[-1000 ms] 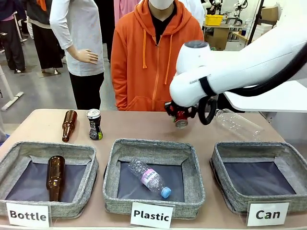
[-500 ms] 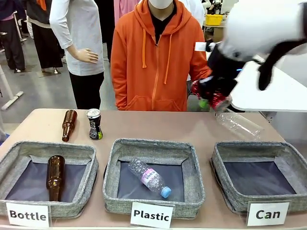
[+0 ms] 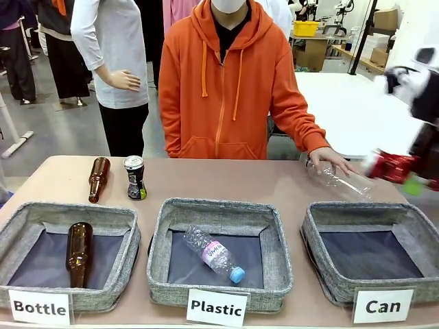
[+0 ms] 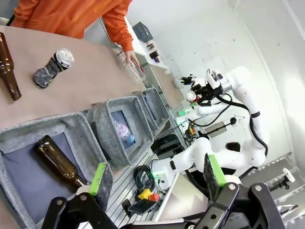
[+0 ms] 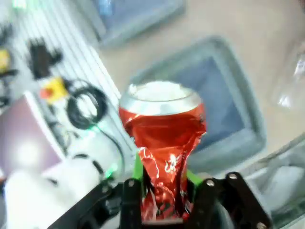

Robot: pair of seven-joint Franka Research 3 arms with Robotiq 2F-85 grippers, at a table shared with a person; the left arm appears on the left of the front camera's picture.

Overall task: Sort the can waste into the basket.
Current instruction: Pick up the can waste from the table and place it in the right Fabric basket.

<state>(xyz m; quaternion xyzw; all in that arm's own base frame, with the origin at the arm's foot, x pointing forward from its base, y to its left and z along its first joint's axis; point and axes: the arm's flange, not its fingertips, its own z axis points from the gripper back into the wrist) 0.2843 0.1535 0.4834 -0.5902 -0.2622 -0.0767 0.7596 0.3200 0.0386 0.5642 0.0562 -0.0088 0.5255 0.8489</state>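
Note:
The crushed red can hangs blurred at the far right, with my right gripper shut on it, above the back right corner of the grey "Can" basket. In the right wrist view the red can stands upright between the green pads, and the basket's dark bottom lies below it. The black-and-silver can stands on the table at the back left; it also appears as a can in the left wrist view. My left gripper is open and holds nothing, high over the table's left front.
A person's hand rests on a clear plastic bottle behind the Can basket. A brown bottle lies beside the black can. The "Bottle" basket holds a brown bottle. The "Plastic" basket holds a clear bottle.
My right arm has swung from the table's middle to the far right, carrying the red can. The person's hand has come down onto the clear bottle.

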